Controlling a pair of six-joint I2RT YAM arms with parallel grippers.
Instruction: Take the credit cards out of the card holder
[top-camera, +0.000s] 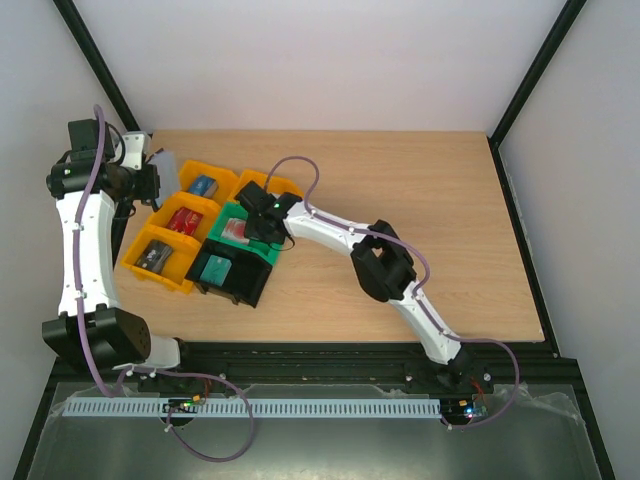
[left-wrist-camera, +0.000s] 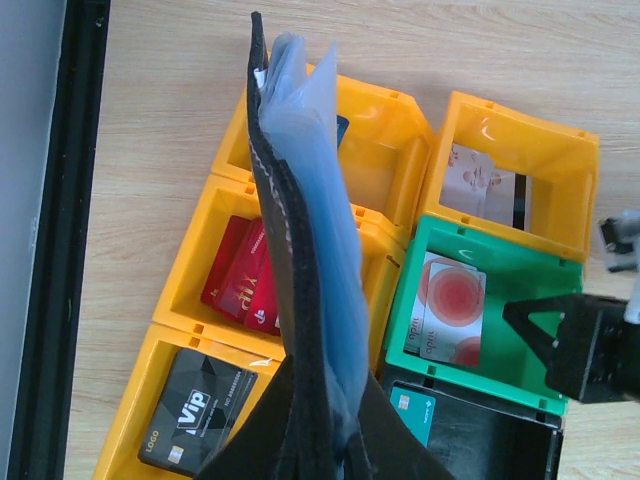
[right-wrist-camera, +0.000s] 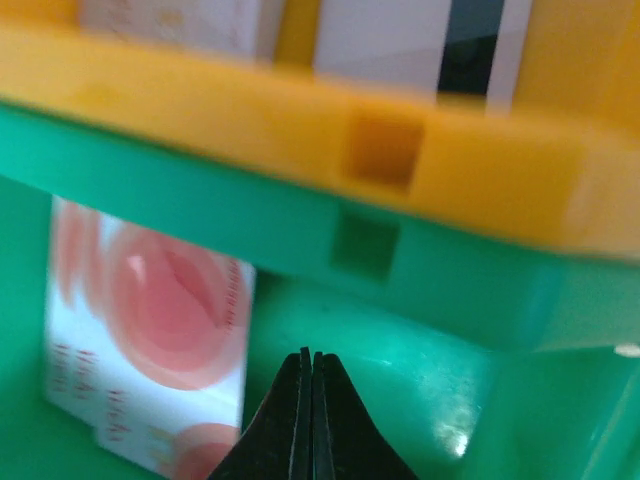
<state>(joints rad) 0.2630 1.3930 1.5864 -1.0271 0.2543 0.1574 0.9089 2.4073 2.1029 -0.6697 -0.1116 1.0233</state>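
Right gripper (right-wrist-camera: 308, 362): fingers pressed together on nothing, low in green bin (right-wrist-camera: 430, 290), just right of white-and-pink credit card (right-wrist-camera: 150, 340) lying flat. Left gripper (left-wrist-camera: 318, 445): clamped on card holder (left-wrist-camera: 300, 200), raised edge-up above yellow bins (left-wrist-camera: 185, 270) at far left. For next pull: steady holder, present sleeve mouth, pinch card edge only. Holder: limp black shell, floppy blue-grey clear sleeves; remaining contents not discernible. Cards: thin, stiff, glossy; red cards (left-wrist-camera: 245, 280) in middle yellow bin.
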